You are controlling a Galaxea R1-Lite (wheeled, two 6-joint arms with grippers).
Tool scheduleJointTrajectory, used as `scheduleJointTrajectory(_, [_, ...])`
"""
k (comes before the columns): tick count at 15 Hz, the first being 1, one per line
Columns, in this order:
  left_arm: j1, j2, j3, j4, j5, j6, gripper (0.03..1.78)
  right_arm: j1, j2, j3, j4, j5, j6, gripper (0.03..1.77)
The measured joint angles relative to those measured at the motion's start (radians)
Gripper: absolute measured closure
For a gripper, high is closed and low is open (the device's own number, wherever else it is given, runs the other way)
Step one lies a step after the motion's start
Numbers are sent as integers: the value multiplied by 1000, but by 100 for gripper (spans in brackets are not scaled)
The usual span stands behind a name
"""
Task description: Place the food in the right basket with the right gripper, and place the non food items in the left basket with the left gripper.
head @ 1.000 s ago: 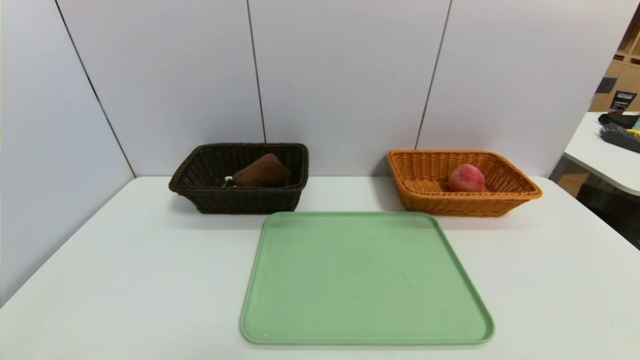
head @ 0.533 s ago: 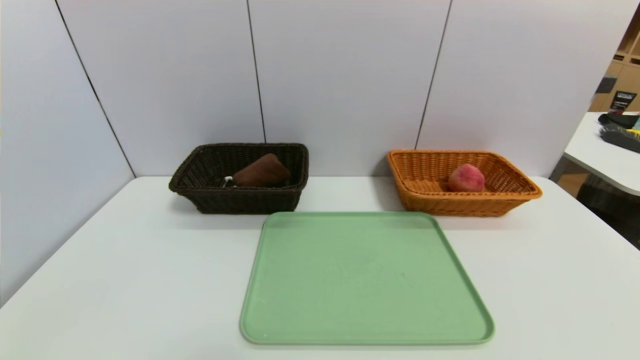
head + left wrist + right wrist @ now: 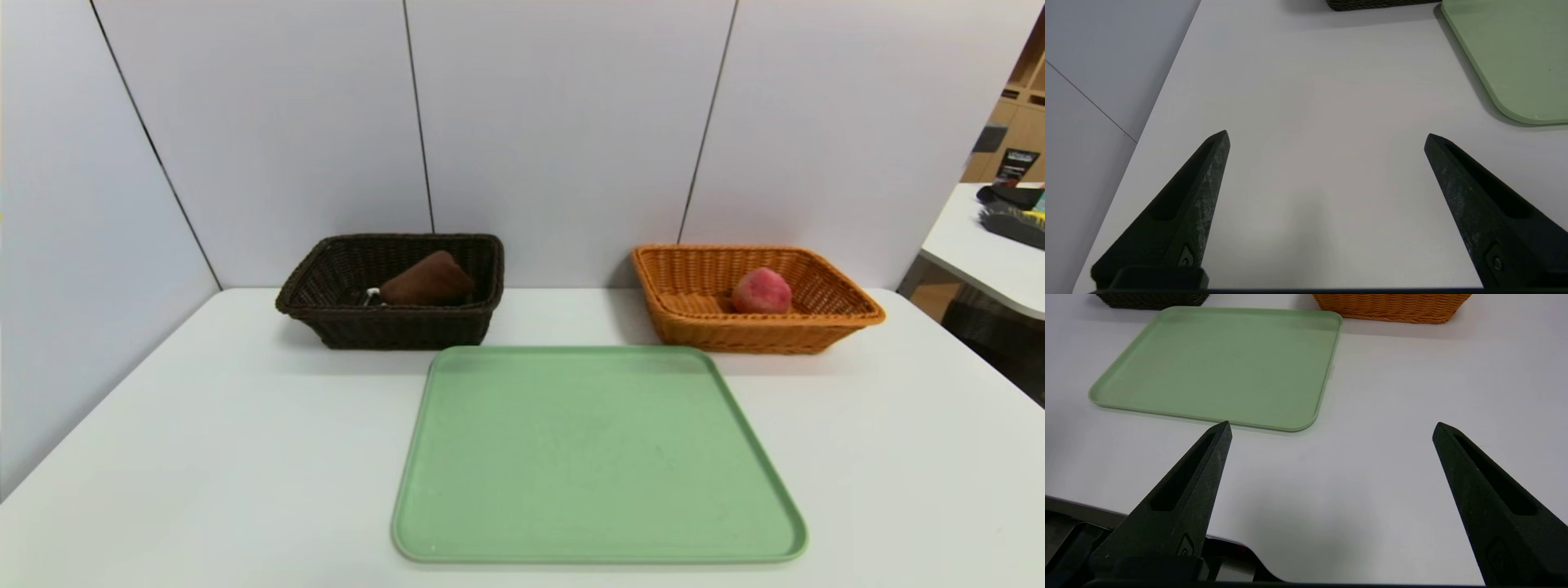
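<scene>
Our sorting seems to be complete: nothing is left for us to carry.

On our bench (image 3: pixel 245 457), the largest thing is the green tray (image 3: pixel 600 457), and we see no item on it. Behind it, the dark left basket (image 3: pixel 400 327) and the orange right basket (image 3: pixel 751 333) stand well apart. In the left one lies a brown item (image 3: pixel 430 280) with a small white part beside it; we cannot tell exactly what it is, but we judge it the non-food. In the right one sits a pinkish-red round fruit (image 3: pixel 762 291), so the food is placed. Our left tool (image 3: pixel 1327 132) and right tool (image 3: pixel 1333 422) are wide open, holding nothing, above the bench. We judge that no further move is needed.
</scene>
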Motion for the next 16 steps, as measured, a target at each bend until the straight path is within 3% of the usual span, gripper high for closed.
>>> scheduleJointTrajectory(7, [-2,-17,66,-27,4,30,12,6,-36,57,3,54,-9,11])
scheduleJointTrajectory(11, [-4,-40,171,-177,3,55,12,7,-46,65,-69,55,-47,11])
scheduleJointTrajectory(14, [-9,-72,280,-323,0,67,12,6,-49,141,-239,29,-51,10])
scheduleJointTrajectory(16, [-12,-87,320,-380,3,91,12,6,-49,212,-370,-46,-53,10])
